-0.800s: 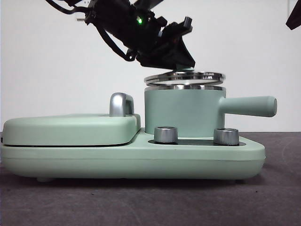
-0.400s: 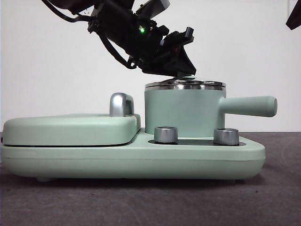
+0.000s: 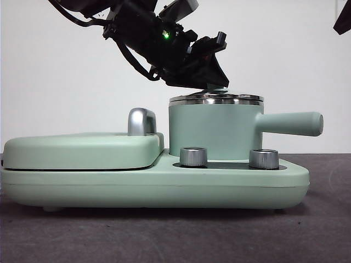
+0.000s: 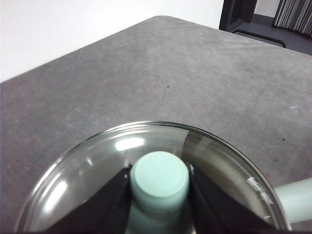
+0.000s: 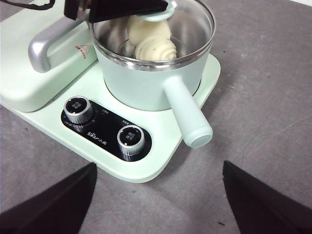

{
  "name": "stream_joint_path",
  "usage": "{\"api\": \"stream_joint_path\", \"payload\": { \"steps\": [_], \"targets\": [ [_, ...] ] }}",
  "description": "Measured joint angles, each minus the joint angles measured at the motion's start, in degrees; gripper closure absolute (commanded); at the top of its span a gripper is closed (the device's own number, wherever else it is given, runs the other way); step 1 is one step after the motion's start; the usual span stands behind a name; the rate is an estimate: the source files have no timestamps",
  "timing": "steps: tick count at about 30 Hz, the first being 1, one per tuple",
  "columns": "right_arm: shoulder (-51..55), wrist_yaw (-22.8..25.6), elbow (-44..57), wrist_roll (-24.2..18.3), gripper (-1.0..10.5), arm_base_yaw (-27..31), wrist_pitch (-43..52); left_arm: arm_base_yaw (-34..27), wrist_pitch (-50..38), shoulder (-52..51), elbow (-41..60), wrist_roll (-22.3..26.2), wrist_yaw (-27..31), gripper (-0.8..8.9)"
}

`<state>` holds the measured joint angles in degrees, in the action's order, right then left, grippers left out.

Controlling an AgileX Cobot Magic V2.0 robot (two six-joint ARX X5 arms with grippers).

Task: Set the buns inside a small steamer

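The small steamer (image 3: 214,129) is a mint-green pot with a steel rim and a long side handle (image 3: 290,123). It stands on the cooker base. Its glass lid (image 3: 216,98) rests flat on the rim. My left gripper (image 3: 215,86) is shut on the lid's green knob (image 4: 160,178), one jaw on each side. In the right wrist view both buns lie inside the pot under the glass: the ridged bun (image 5: 155,48) and the smooth bun (image 5: 145,29) behind it. My right gripper (image 5: 158,204) is open and empty, off to the pot's handle side.
The flat lidded griddle (image 3: 82,149) with its steel handle (image 3: 141,121) fills the base's left half. Two steel dials (image 3: 193,156) (image 3: 264,158) sit in front of the pot. The grey table (image 3: 175,235) lies around the base (image 3: 164,186).
One second ago the lid hung tilted just above the pot. My left gripper lowered it onto the rim, and it has stayed there for the last half second.
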<state>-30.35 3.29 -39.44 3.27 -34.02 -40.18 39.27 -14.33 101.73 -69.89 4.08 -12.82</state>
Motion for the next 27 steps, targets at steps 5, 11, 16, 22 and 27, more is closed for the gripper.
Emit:
{"api": "stream_joint_path", "payload": {
  "steps": [5,11,16,22,27],
  "targets": [
    [0.00,-0.02,0.00,0.02,5.4,0.00,0.00,0.02,2.84,-1.40,0.00,-2.36,0.02,4.99],
    [0.00,-0.02,0.00,0.00,5.4,0.00,0.04,-0.61,13.86,-11.80,-0.04,-3.30,-0.04,4.99],
    [-0.07,-0.39,0.00,0.02,5.4,0.00,0.66,-3.13,29.57,-18.25,-0.24,-5.88,-0.02,5.00],
    [-2.89,-2.84,0.00,0.02,5.4,0.00,3.30,-4.72,36.46,-24.92,3.02,-6.86,-0.20,5.00],
    [-7.45,-5.20,0.00,0.02,5.4,0.00,9.25,-7.10,35.67,-33.68,10.73,-7.98,-0.22,5.00]
  ]
}}
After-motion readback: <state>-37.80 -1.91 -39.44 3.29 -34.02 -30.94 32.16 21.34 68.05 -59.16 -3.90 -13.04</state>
